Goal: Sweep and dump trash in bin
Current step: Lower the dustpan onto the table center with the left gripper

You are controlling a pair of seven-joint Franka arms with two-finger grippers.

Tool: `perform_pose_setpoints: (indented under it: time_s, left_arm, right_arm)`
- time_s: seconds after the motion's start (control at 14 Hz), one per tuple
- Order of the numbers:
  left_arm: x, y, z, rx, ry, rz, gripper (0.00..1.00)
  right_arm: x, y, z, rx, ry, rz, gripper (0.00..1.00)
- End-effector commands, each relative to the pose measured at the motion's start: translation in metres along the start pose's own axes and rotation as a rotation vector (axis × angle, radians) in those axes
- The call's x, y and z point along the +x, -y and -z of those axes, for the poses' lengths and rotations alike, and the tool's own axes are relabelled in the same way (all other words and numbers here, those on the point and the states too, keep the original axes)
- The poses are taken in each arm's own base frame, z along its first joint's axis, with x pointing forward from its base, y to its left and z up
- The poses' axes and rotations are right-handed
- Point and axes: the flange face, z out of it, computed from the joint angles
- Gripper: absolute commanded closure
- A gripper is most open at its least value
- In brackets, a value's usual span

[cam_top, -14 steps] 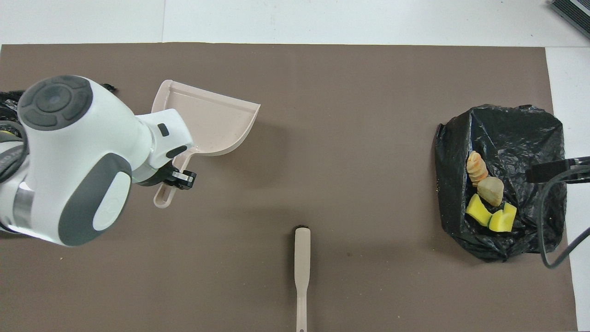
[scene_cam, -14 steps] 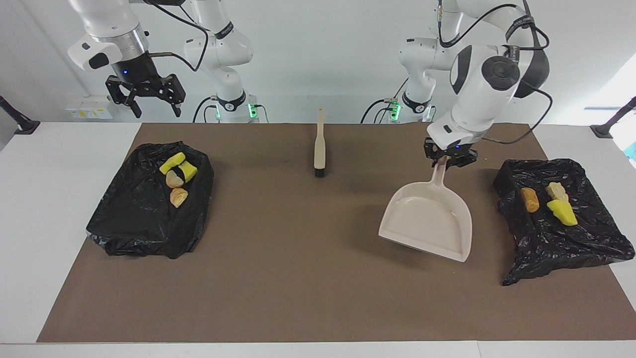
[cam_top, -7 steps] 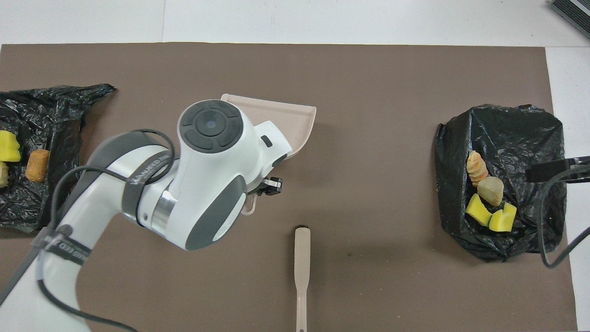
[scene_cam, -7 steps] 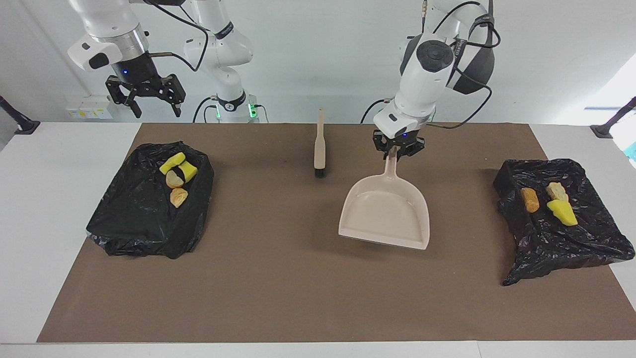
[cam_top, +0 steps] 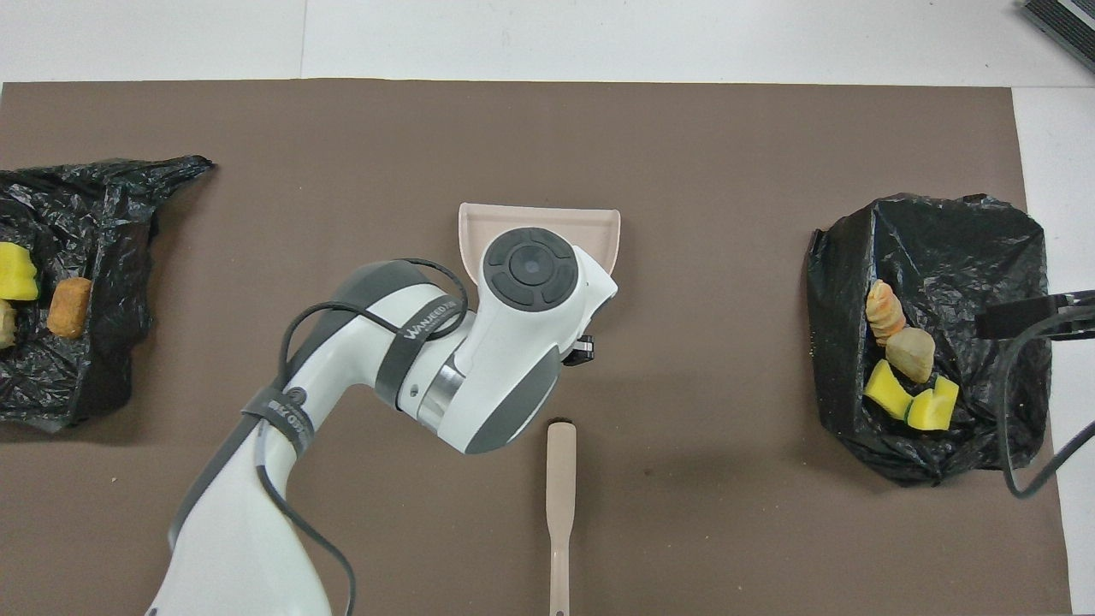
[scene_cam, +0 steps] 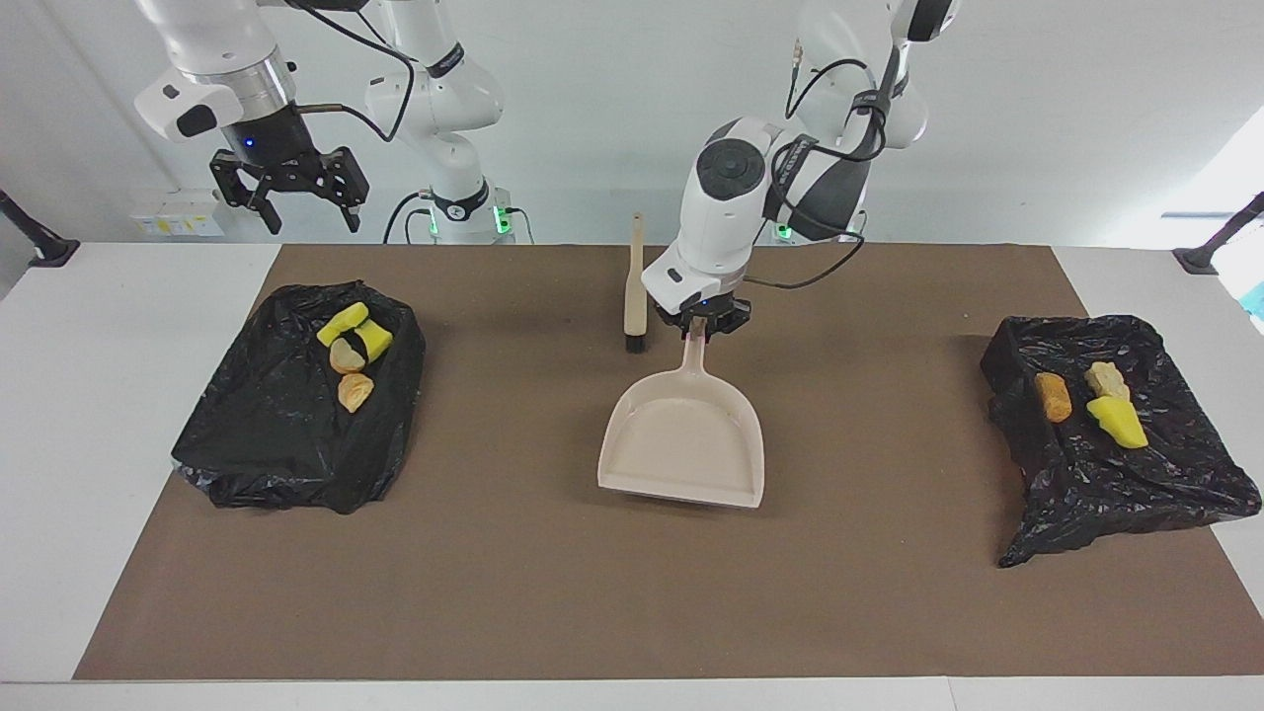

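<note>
My left gripper [scene_cam: 699, 328] is shut on the handle of the beige dustpan [scene_cam: 681, 444], which sits empty at the middle of the brown mat, pan end pointing away from the robots. In the overhead view the left arm covers most of the dustpan [cam_top: 539, 221]. The trash lies in two black bag-lined bins. Several chunks lie in the bin [scene_cam: 267, 434] at the right arm's end, among them a yellow sponge [scene_cam: 346, 324] and an orange-brown lump [scene_cam: 355, 392]. Three chunks, including a yellow sponge [scene_cam: 1118, 422], lie in the bin [scene_cam: 1136, 484] at the left arm's end. My right gripper [scene_cam: 293, 202] waits open above its bin.
A beige-handled brush [scene_cam: 635, 296] lies on the mat beside the dustpan's handle, bristles pointing away from the robots; the overhead view also shows the brush [cam_top: 560, 505]. The brown mat [scene_cam: 553, 592] covers most of the white table.
The left arm has carried the dustpan from beside the bin at its own end to the middle of the mat and turned it straight. The right arm has not moved.
</note>
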Motion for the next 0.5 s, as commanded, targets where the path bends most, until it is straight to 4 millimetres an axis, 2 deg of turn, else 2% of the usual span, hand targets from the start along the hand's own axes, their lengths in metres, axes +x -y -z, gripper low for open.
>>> perform_pose_setpoints:
  time_s: [0.0, 0.07, 0.14, 0.28, 0.43]
  left_arm:
    - [0.006, -0.027, -0.013, 0.014, -0.057, 0.015, 1.00]
    - [0.006, -0.027, -0.012, 0.016, -0.060, 0.015, 0.33]
    - [0.008, -0.024, -0.012, 0.020, -0.063, 0.021, 0.00]
    - [0.017, -0.008, 0.001, 0.015, -0.080, 0.037, 0.00]
    - [0.034, 0.028, 0.031, -0.002, -0.107, 0.087, 0.00]
  right_arm:
    - [-0.004, -0.001, 0.005, -0.008, 0.011, 0.011, 0.00]
    - [-0.004, -0.001, 0.005, -0.008, 0.011, 0.011, 0.00]
    - [-0.004, -0.001, 0.005, -0.008, 0.011, 0.011, 0.00]
    - [-0.004, -0.001, 0.005, -0.008, 0.011, 0.011, 0.00]
    - [-0.004, -0.001, 0.005, -0.008, 0.011, 0.011, 0.00]
